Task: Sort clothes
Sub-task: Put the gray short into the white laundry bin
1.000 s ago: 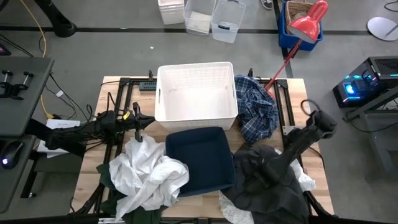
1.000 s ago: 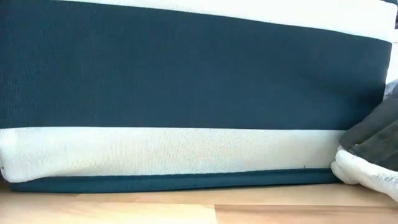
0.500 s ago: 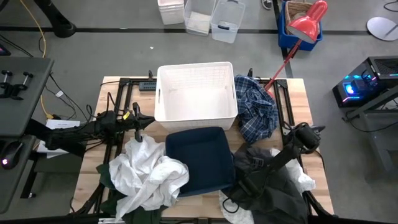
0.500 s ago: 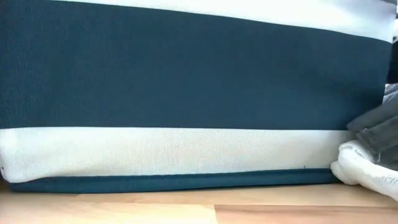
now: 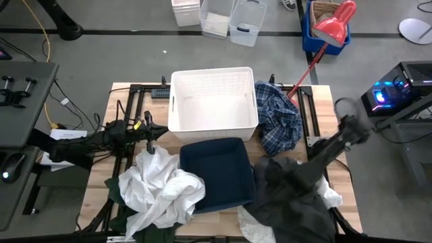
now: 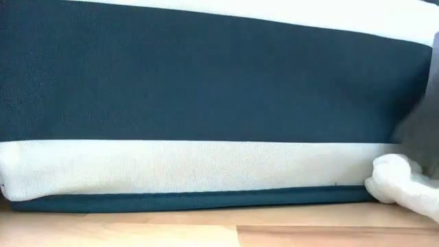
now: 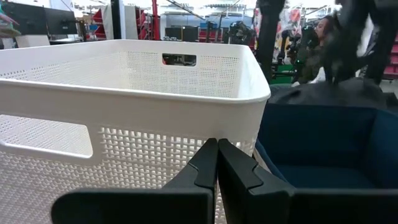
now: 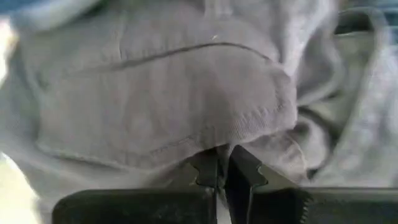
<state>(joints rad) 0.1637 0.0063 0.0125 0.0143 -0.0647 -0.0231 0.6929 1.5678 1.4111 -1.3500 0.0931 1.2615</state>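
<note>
Grey floor (image 5: 121,61); red lamp (image 5: 335,23); clear bins (image 5: 229,19).

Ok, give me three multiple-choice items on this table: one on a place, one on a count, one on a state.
1. Where does the plaid shirt lie?
A. inside the white basket
B. beside the white basket, toward the right arm
C. in the navy bin

2. How many containers stand on the table?
A. one
B. two
C. four

3. What is the right tool doing?
A. shut on the dark grey garment
B. open over the basket
C. holding the plaid shirt

Answers: 1 B, the high view shows it against the basket's side. 2 B, basket and navy bin. 3 A, the right wrist view shows grey fabric pinched.
</note>
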